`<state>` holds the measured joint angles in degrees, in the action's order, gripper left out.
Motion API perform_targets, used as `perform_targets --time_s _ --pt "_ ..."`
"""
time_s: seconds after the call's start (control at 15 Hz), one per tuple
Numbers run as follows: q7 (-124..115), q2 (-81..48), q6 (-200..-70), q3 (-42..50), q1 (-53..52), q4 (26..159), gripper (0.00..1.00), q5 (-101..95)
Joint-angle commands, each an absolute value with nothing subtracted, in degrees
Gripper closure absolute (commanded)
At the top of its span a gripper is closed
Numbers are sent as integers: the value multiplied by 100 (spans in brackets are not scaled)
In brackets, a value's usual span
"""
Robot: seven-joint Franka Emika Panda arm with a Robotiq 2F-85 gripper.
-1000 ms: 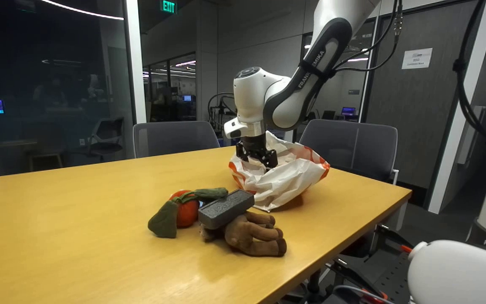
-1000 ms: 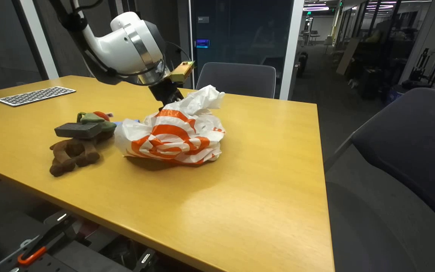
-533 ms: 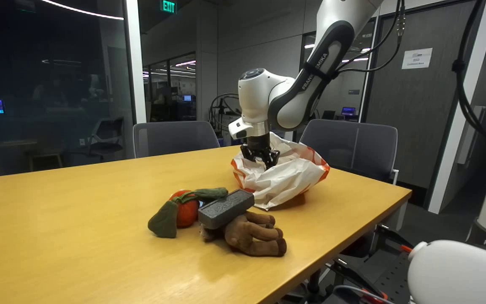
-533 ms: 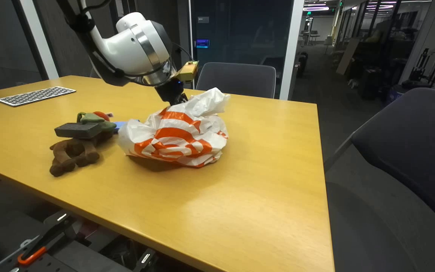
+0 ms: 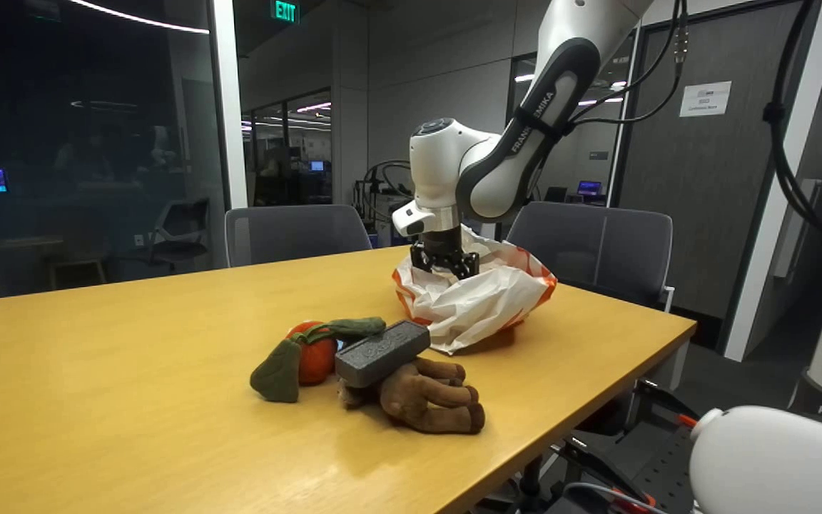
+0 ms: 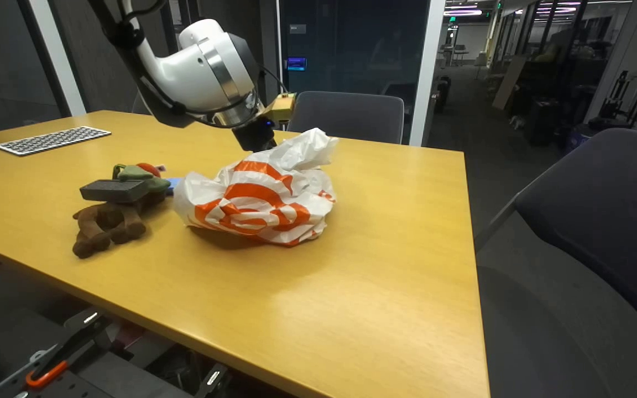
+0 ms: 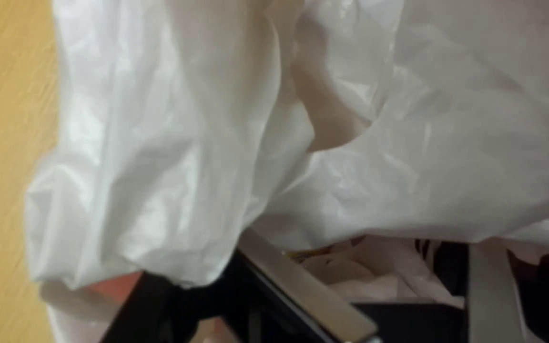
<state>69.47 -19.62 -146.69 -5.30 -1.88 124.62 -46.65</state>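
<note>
In an exterior view, at the left on the yellow table [image 5: 133,414], some green cloth [image 5: 275,373] lies beside and over a round orange toy [image 5: 317,363], perhaps joined to it; both look soft, so they lie as they fall. Next comes a grey block [image 5: 384,353], tilted on top of a brown stuffed animal [image 5: 422,403]; the soft body gives an uneven seat, and I think this is why the block leans. The animal lies on its side with legs toward the right, since such legs probably cannot carry it.

Behind them, more to the right, is the white bag [image 5: 482,307] with orange marks, crumpled on the table, its mouth sagging because the plastic seems thin. The gripper [image 5: 447,268] points down into this mouth, so its tips are hidden in both exterior views. In the wrist view its fingers [image 7: 303,286] stand apart, the bag's inside showing between them, and I see nothing pinched. Farthest right, beyond the table edge, stands a grey chair [image 5: 596,250]
</note>
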Motion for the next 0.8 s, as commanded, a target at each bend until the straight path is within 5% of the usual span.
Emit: perform_targets --time_s 0.0,0.07,0.2,0.73 --pt "7371 -2047 -14899 -592 -57 12494 0 -4351" --pt "7389 -2078 -14918 -572 -75 12495 0 -4354" --pt "7452 -2101 -15008 -574 -76 12534 26 -4338" --pt "7125 -1622 -14602 -415 -425 12696 83 -5040"
